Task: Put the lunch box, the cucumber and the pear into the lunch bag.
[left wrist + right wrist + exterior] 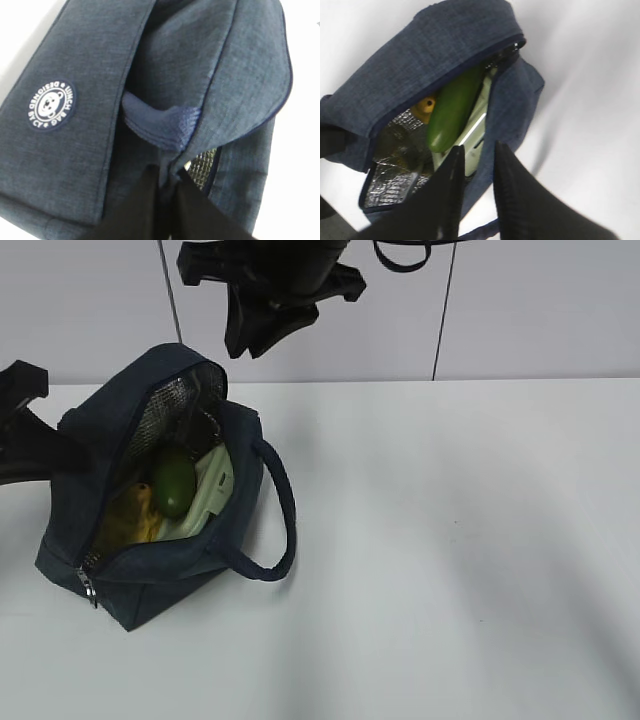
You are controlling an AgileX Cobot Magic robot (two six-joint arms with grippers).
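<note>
Your left gripper (167,200) is pinching the lunch bag (170,580) rim; right gripper (475,165) is hanging empty, jaws narrowly apart. Letting go risks the flap closing over the cucumber (452,112).

Bright, even light washes out the white table (450,540); soft shadows cross its right side; both wrist views look blurred.

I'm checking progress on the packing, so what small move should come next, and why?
Probably lower the right gripper to the lunch bag. The lunch box, cucumber and pear all lie inside already, and the right jaws hold nothing. The left gripper pinches the bag's edge.
</note>
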